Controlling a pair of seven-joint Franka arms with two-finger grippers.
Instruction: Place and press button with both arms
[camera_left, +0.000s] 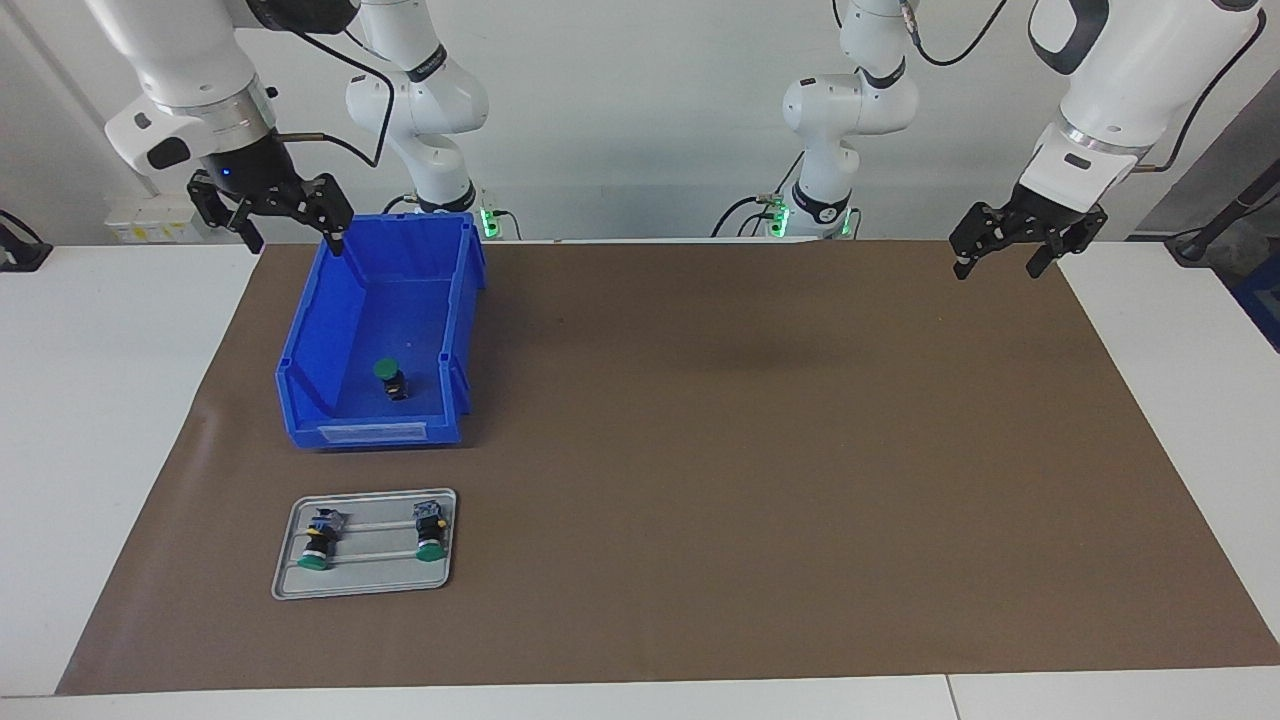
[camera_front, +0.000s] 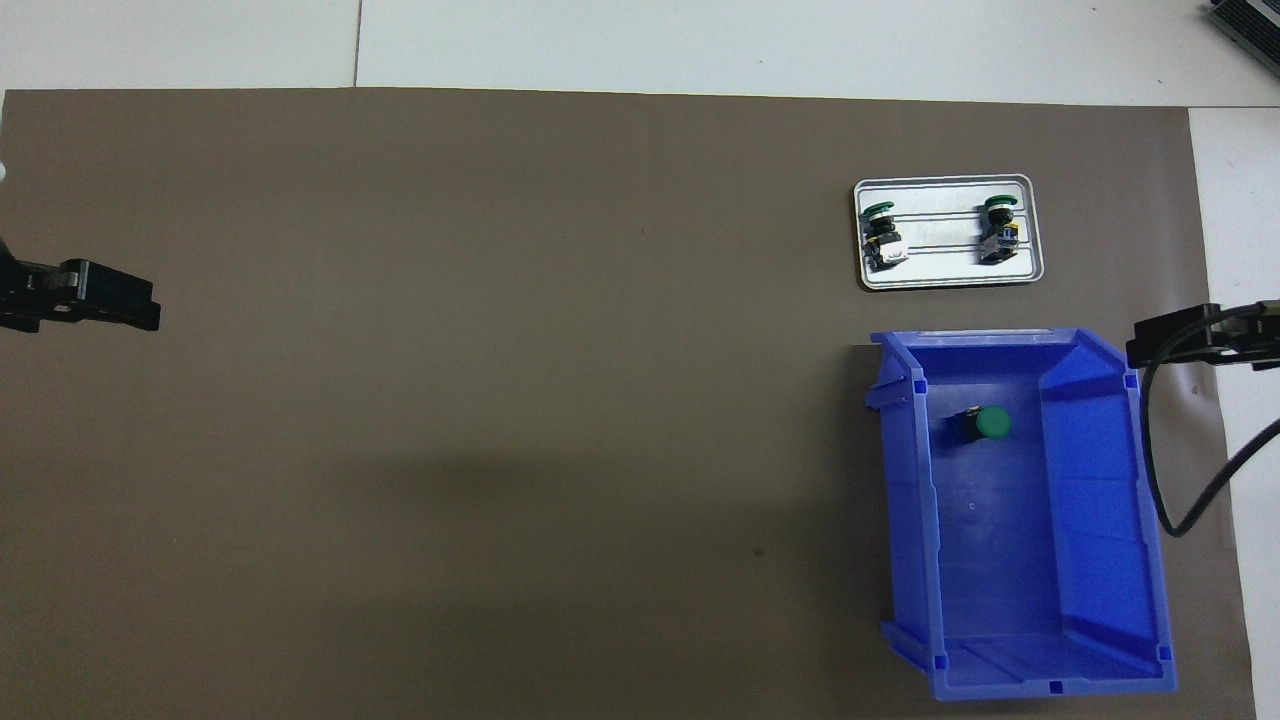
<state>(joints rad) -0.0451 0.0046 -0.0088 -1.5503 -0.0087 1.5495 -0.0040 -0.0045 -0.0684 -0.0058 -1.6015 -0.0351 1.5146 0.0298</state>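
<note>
One button (camera_left: 390, 378) (camera_front: 982, 424) with a green cap lies in the blue bin (camera_left: 310, 340) (camera_front: 1100, 500), toward the bin's end farther from the robots. Two more buttons (camera_left: 320, 540) (camera_left: 430, 530) (camera_front: 880, 230) (camera_front: 1000, 228) lie on their sides on a small grey tray (camera_left: 375, 565) (camera_front: 945, 268), farther from the robots than the bin. My right gripper (camera_left: 292, 238) (camera_front: 1170, 345) hangs open and empty over the bin's outer corner farther from the robots. My left gripper (camera_left: 1000, 262) (camera_front: 120, 305) hangs open and empty over the mat's edge at the left arm's end.
A brown mat (camera_left: 700, 450) (camera_front: 500, 400) covers most of the white table. Bin and tray both stand at the right arm's end. A black cable (camera_front: 1180, 500) droops from the right wrist beside the bin.
</note>
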